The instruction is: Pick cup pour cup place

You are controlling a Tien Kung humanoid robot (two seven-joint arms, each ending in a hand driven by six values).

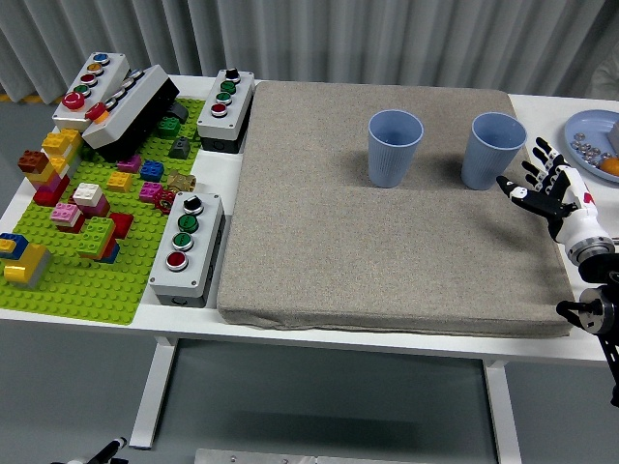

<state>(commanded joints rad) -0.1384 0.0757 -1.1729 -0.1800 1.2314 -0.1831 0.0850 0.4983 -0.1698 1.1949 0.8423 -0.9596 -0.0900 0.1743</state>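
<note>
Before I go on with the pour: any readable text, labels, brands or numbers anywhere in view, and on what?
None can be read.
Two blue cups: plain, no print.
Button boxes: coloured buttons only; any labels too small to read.
Right hand: small red marks, not legible.
Building bricks and grey mat: no text.
</note>
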